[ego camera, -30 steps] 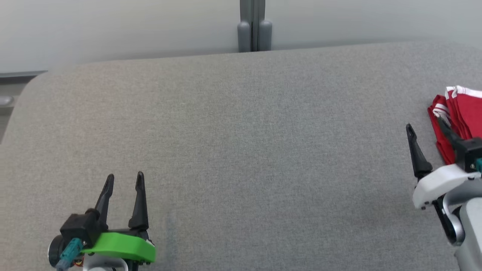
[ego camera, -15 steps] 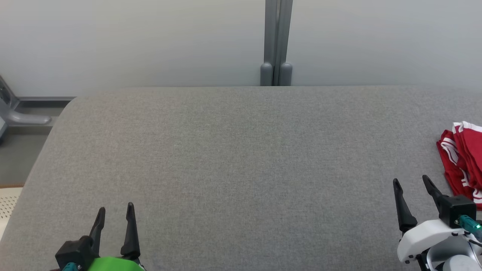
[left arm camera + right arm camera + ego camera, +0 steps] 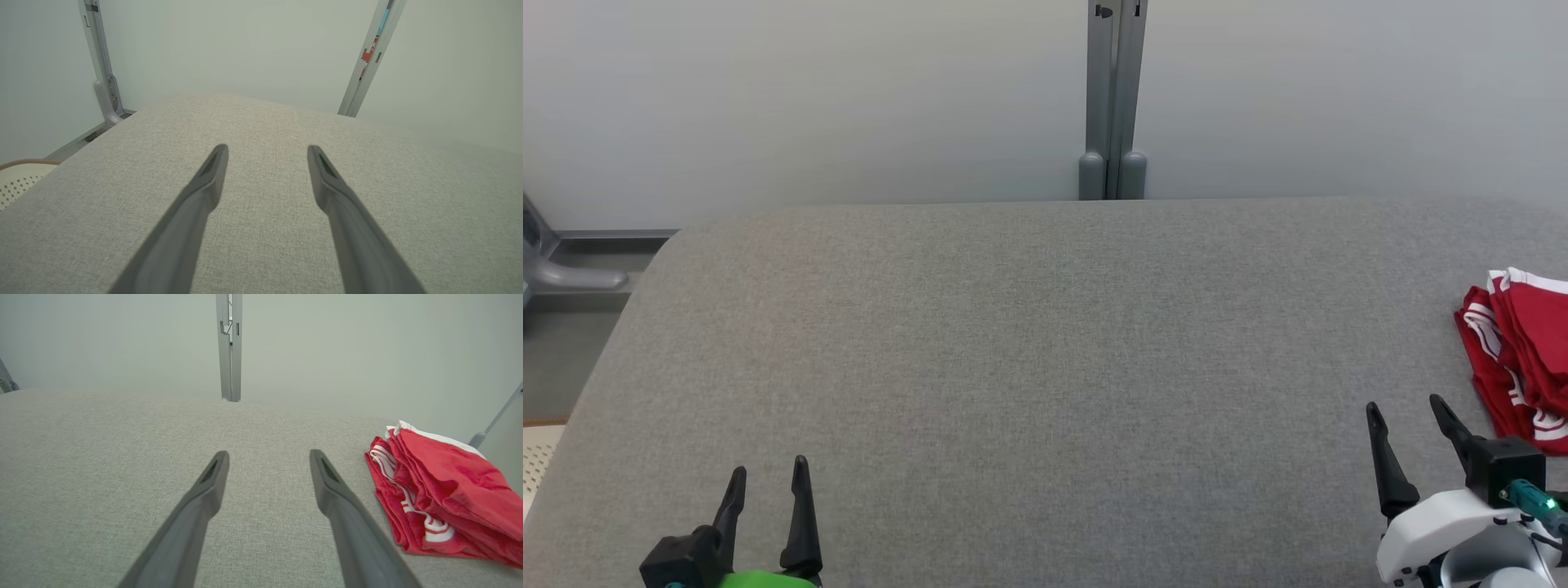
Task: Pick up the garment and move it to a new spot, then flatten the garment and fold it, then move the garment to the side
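The garment is red with white stripes and lies folded in a heap at the table's right edge; the right wrist view shows the garment to the right of my fingers. My right gripper stands open just left of it and nearer to me, apart from it, with nothing between its fingers. Open and empty too, my left gripper hovers over the bare cloth at the lower left. Each wrist view shows its own gripper, left and right, with fingers spread over the grey surface.
A grey fabric-covered table spans the view, with a rounded far-left corner. A grey post stands against the pale wall behind it. At the left, past the table edge, a cream perforated object sits on the floor.
The head camera has tilted up, so the wall shows more. My right gripper has drawn back off the garment's edge toward me. Both grippers have stayed open.
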You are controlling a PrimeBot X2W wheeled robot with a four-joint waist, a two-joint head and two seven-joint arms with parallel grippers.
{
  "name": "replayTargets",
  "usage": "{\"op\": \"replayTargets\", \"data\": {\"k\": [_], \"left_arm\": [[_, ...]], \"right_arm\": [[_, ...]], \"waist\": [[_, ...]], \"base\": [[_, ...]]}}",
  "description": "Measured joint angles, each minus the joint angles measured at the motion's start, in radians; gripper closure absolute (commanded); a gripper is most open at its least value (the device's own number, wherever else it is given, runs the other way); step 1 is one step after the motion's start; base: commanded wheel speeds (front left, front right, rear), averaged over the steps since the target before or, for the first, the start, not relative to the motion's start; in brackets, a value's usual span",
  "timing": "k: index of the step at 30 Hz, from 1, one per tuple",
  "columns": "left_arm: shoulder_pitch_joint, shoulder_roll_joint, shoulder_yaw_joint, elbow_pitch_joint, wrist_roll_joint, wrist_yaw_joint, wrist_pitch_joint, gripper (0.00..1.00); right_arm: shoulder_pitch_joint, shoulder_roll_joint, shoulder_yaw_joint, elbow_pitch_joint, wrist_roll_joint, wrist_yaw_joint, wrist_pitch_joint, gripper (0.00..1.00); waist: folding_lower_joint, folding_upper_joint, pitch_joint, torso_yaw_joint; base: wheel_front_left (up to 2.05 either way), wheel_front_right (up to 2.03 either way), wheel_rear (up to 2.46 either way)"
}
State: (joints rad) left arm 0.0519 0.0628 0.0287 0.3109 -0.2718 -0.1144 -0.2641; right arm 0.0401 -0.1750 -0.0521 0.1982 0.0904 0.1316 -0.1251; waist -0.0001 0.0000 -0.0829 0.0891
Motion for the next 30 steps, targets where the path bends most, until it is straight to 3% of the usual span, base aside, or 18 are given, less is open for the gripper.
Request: {"op": "replayTargets", "data": {"k": [16,17,24,30], "left_arm": [[-0.005,-0.002,-0.007,0.02,0.013,-0.009,0.0,0.0],[-0.004,-0.003,-0.007,0.021,0.013,-0.009,0.0,1.0],[0.023,-0.017,-0.007,0.083,0.013,-0.009,0.0,1.0],[0.023,-0.018,0.0,0.084,-0.086,-0.009,0.035,1.0]], "right_arm": [[0.014,0.018,0.007,-0.001,0.004,0.0,-0.001,0.0],[0.015,0.02,0.009,0.002,0.004,0.0,-0.001,1.0],[0.043,0.051,0.012,0.065,0.005,0.0,0.002,1.0],[0.042,0.061,0.004,0.075,0.114,0.0,0.027,1.0]], "waist": [[0.0,0.0,-0.004,-0.006],[0.0,0.0,-0.003,-0.005],[0.0,0.0,-0.003,-0.006],[0.0,0.0,0.001,-0.01]], "base": [[0.0,0.0,0.0],[0.0,0.0,0.0],[0.0,0.0,0.0],[0.0,0.0,0.0]]}}
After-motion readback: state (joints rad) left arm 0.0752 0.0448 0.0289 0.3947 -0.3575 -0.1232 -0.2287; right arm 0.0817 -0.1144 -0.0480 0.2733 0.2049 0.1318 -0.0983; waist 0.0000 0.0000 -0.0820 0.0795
